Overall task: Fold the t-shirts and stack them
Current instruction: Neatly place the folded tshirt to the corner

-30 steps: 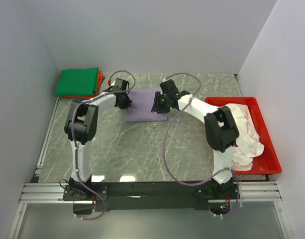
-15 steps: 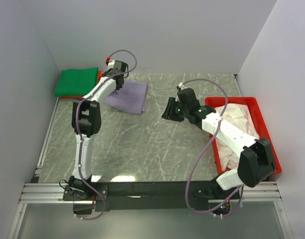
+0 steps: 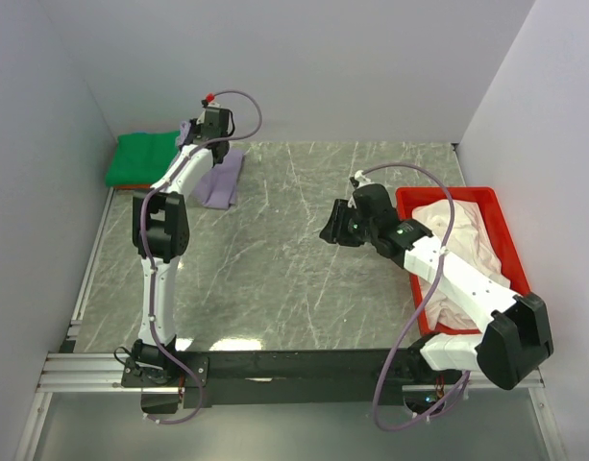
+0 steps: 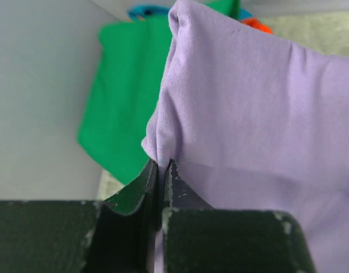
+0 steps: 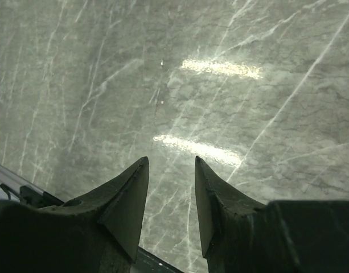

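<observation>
Against the right edge of the bench (image 3: 275, 269): 1 red tray (image 3: 446, 193), rectangular plastic, long side running front to back. Contents: 1 pale pinkish-white t-shirt (image 3: 457, 235), crumpled and unfolded, covering most of the tray floor and rising above the rim. Whether anything lies beneath it cannot be told.

Just left of the tray's far end: right end effector (image 5: 171, 168), held over bare bench. Its 2 fingers (image 5: 131, 199) are spread apart with nothing between them; only grey marbled surface shows through the gap.

Far left of the tray, at the opposite back corner of the bench: folded t-shirts laid one on another.
- 1 green t-shirt (image 3: 140, 158), uppermost, flat and roughly square.
- 1 orange-red t-shirt (image 4: 257, 24), only an edge showing.
- 1 blue t-shirt (image 4: 143, 10), only a sliver showing at the far side in the left wrist view.

Well left of the tray, just beside the green t-shirt on its tray-facing side: 1 lavender t-shirt (image 3: 222, 178), folded and lifted at 1 end. The raised end is pinched in the left end effector (image 4: 161, 166), whose 2 fingers are closed tight on a gathered fold of the cloth. From there the cloth slopes down toward the tray side, and its lower end appears to rest on the bench.
</observation>
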You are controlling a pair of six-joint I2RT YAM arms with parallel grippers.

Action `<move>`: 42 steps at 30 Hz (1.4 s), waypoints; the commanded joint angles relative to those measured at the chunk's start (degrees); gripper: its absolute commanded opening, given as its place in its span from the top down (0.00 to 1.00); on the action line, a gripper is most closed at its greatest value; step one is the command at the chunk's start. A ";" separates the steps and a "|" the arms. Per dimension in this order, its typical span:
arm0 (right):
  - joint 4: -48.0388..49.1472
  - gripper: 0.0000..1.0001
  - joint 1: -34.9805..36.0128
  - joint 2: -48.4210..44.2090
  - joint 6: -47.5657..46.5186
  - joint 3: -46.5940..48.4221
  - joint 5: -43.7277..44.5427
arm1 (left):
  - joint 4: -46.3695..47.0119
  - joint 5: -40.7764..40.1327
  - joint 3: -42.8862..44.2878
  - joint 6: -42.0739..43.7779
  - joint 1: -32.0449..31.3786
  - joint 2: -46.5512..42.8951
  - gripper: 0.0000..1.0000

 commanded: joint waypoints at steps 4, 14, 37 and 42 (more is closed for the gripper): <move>0.87 0.55 0.42 -2.99 -1.72 -1.60 3.05 | 10.48 -5.68 4.26 15.32 0.60 -3.63 1.00; 0.51 0.56 0.42 -3.34 -1.73 -1.96 3.58 | 12.34 -4.45 9.27 21.75 0.87 -5.22 1.00; 0.95 0.57 0.77 -0.18 -1.46 -0.99 2.70 | 10.67 -0.67 13.67 23.15 0.96 -9.35 1.00; 0.95 0.58 0.77 0.53 -1.46 -0.81 2.70 | 10.58 0.29 13.32 22.80 1.48 -9.61 1.00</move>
